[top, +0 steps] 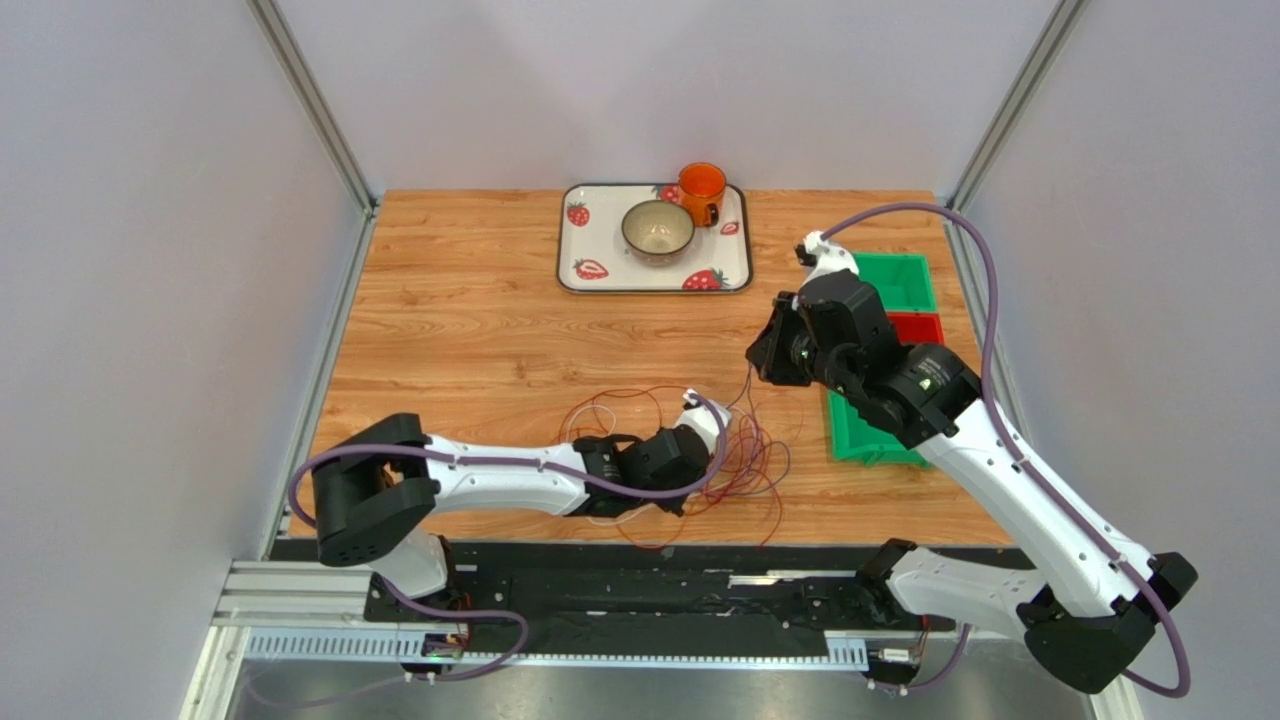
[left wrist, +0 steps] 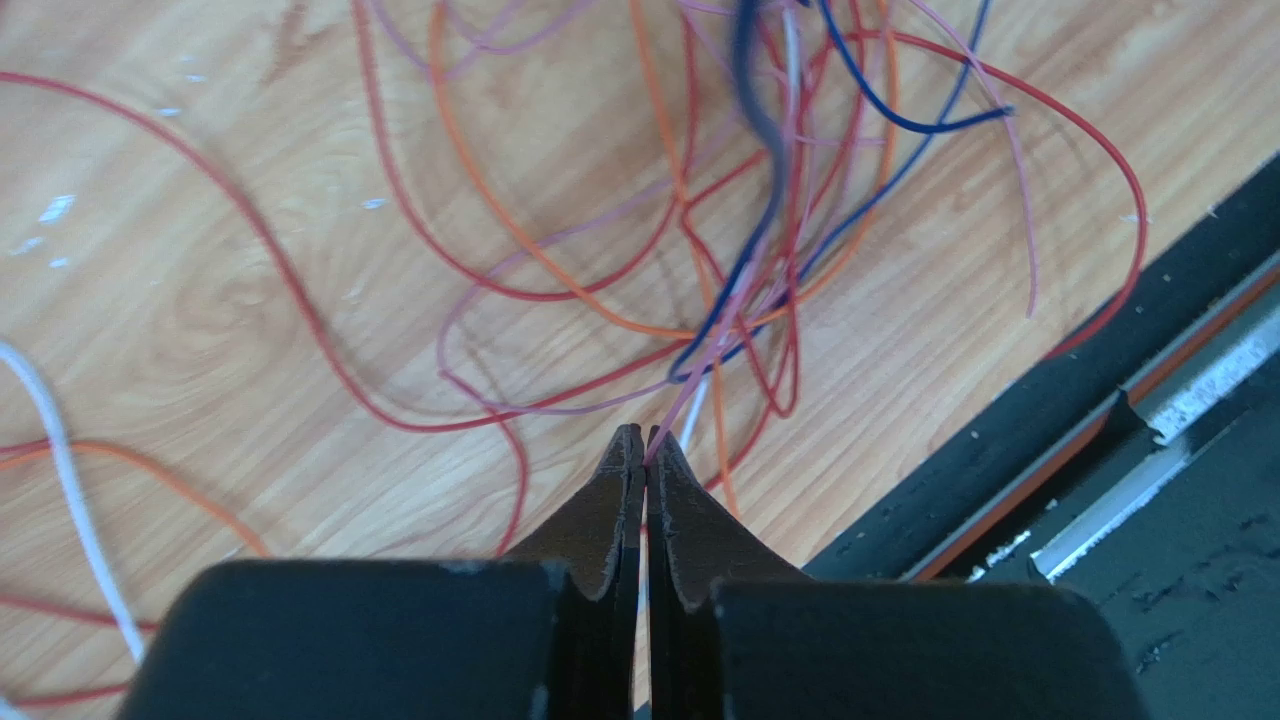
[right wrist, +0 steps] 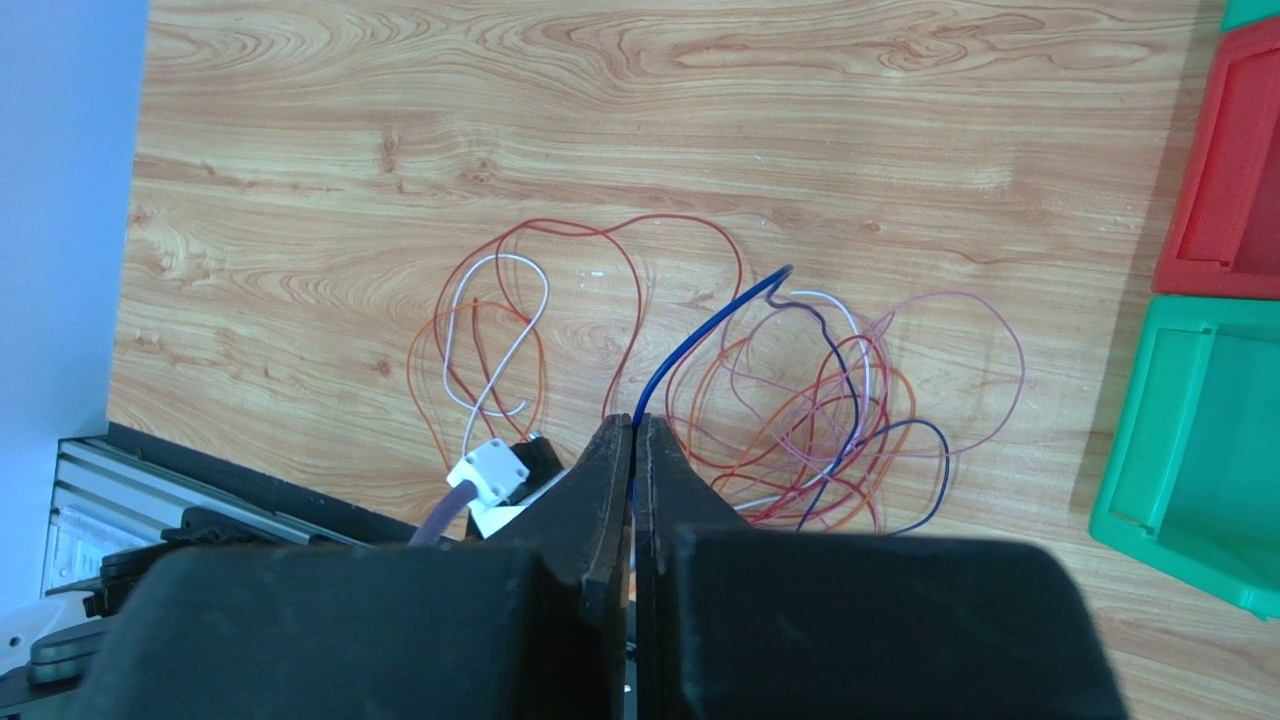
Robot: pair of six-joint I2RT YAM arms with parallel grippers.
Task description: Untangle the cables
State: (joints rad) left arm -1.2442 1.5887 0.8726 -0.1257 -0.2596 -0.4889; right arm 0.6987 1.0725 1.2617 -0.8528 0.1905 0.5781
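Blue cable in right gripper (left gripper pinches pale cable)

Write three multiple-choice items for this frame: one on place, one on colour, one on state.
1. Where does the cable tangle lie?
A. on the tray
B. on the table near the arm bases
C. in the green bin

2. Which colour is the cable running into the right gripper's tips?
A. blue
B. white
C. orange

3. How do the left gripper's jaws stand?
A. wide open
B. shut on thin cables
C. out of view

1 B: the loops lie by the near edge.
2 A: the blue cable rises straight to those tips.
3 B: its fingers meet, pale strands pinched between.
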